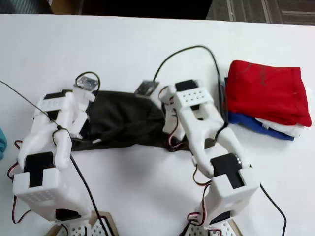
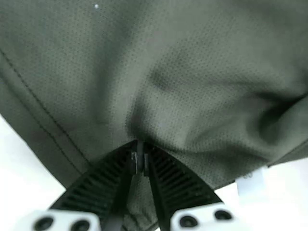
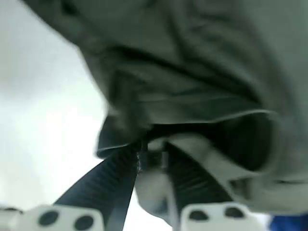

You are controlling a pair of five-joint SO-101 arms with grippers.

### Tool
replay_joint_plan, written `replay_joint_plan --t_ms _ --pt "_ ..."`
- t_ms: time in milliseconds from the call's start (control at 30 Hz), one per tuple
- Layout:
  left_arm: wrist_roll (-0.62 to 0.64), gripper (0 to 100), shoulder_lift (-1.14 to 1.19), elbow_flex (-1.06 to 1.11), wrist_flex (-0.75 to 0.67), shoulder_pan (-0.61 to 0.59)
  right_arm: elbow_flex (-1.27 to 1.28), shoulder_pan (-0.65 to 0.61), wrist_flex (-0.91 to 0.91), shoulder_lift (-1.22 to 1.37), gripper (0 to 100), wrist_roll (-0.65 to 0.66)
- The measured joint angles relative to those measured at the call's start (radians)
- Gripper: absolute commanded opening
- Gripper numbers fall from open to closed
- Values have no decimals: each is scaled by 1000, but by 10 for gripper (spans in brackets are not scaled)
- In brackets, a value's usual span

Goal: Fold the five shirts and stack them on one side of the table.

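A dark olive shirt [image 1: 120,120] lies bunched in the middle of the white table, between my two arms. My left gripper [image 2: 139,155] is shut on the fabric of the dark shirt [image 2: 159,72], pinching a fold at its left end. My right gripper [image 3: 151,156] is shut on a folded edge of the dark shirt [image 3: 192,72] at its right end. In the high view the left gripper [image 1: 81,118] and the right gripper [image 1: 170,123] sit over the shirt's two ends. A stack of folded shirts [image 1: 266,98], red on top, lies at the right.
Under the red shirt lie a white one [image 1: 285,129] and a blue one [image 1: 246,120]. A bit of teal cloth [image 1: 2,142] shows at the table's left edge. Cables run from both arms across the table. The far edge of the table [image 1: 123,44] is bare.
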Motion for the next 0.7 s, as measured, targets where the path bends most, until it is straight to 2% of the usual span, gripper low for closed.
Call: replay_joint_plan --t_ms 233,567,633,700 --pt "0 26 0 0 0 0 -190 92 61 9 20 3" --pt "0 26 0 0 0 0 -204 54 126 12 22 17" --pt "0 26 0 0 0 0 -204 57 112 12 57 25" --pt "0 26 0 0 0 0 -204 57 101 12 138 12"
